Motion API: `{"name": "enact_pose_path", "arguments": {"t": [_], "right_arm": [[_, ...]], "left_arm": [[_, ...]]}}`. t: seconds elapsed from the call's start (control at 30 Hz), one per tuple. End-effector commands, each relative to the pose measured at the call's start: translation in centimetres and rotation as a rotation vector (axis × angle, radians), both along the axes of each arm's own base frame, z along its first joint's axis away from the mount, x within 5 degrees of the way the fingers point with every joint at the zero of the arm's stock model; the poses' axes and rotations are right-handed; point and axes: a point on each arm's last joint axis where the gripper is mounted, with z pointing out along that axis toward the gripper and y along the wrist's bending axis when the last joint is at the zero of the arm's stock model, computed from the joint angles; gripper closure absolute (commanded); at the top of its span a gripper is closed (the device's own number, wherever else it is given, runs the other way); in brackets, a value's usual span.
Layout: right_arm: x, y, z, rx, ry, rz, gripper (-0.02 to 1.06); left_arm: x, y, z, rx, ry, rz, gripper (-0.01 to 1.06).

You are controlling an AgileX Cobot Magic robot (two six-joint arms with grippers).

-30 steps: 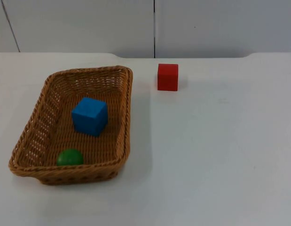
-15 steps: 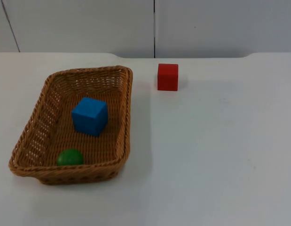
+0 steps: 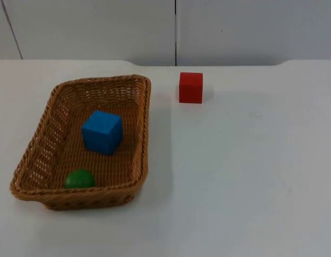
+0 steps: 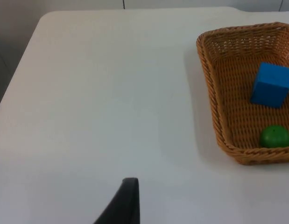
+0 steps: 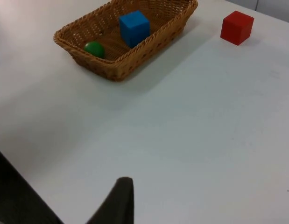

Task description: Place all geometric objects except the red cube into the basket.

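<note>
A woven brown basket (image 3: 146,123) lies on the left half of the table. Inside it rest a blue cube (image 3: 102,131) near the middle and a green ball (image 3: 79,179) at the near end. A red cube (image 3: 191,87) stands on the table, to the right of the basket's far corner. My left gripper (image 4: 128,200) waits above bare table to the left of the basket (image 4: 207,79), with the blue cube (image 4: 271,85) and green ball (image 4: 275,136) ahead of it. My right gripper (image 5: 118,200) hangs well back from the basket (image 5: 116,72) and the red cube (image 5: 236,27).
The grey partition wall (image 3: 176,29) closes off the far side of the white table (image 3: 245,176). White table top stretches to the right of the basket and in front of it.
</note>
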Motion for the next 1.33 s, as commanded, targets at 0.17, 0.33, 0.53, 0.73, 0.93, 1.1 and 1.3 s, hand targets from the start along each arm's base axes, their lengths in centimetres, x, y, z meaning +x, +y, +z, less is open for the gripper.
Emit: {"name": "enact_pose_path", "arguments": {"t": [0.17,0.33,0.53,0.73,0.93,1.1,1.3], "right_arm": [[0.02,0.01,0.04,0.004,-0.013,0.002,-0.01],[0.02,0.01,0.04,0.004,-0.013,0.002,-0.01],[-0.05,0.05,0.08,0.022,0.001,-0.001,-0.01],[-0.1,0.05,0.08,0.023,0.0,-0.049,-0.01],[-0.33,0.08,0.08,0.023,-0.002,-0.262,-0.01],[-0.57,0.18,0.08,0.022,-0.005,-0.507,-0.01],[-0.75,0.29,0.08,0.022,-0.007,-0.7,-0.01]], "left_arm": [[0.06,-0.05,-0.03,-0.009,-0.011,-0.004,0.0],[0.06,-0.08,-0.03,-0.013,-0.011,-0.006,0.0],[0.06,-0.08,-0.03,-0.013,-0.011,-0.006,0.0],[0.06,-0.08,-0.03,-0.013,-0.011,-0.006,0.0],[0.06,-0.08,-0.03,-0.013,-0.011,-0.006,0.0],[0.06,-0.08,-0.03,-0.013,-0.011,-0.006,0.0],[0.06,-0.08,-0.03,-0.013,-0.011,-0.006,0.0]]}}
